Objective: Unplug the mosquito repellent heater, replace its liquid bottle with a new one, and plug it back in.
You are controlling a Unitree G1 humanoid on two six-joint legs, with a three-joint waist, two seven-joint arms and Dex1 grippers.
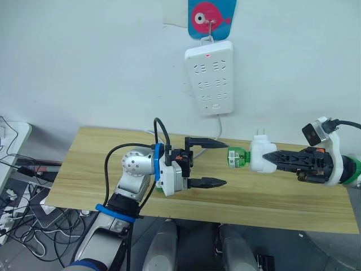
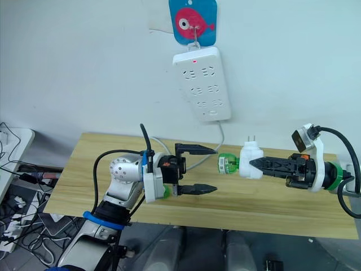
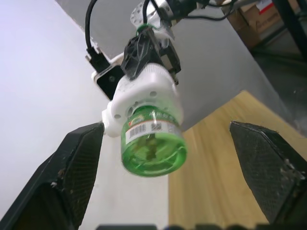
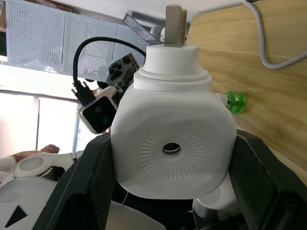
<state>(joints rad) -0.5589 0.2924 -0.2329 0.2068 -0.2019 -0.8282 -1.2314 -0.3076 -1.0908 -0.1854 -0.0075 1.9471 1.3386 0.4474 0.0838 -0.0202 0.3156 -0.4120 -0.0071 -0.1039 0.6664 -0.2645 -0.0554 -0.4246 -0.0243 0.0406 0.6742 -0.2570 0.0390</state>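
Right gripper (image 1: 269,158) clamps the heater (image 1: 260,156) — left gripper (image 1: 217,163) wide open

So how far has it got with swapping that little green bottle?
Unplugging looks done: the heater is off the power strip, held over the table by the right gripper. In hand: the green bottle is still in the heater, pointing at the open left gripper, which has not gripped it. Left: removing it, fitting a new bottle, plugging back in.

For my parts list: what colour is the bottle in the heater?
Clear green bottle, best in the left wrist view.
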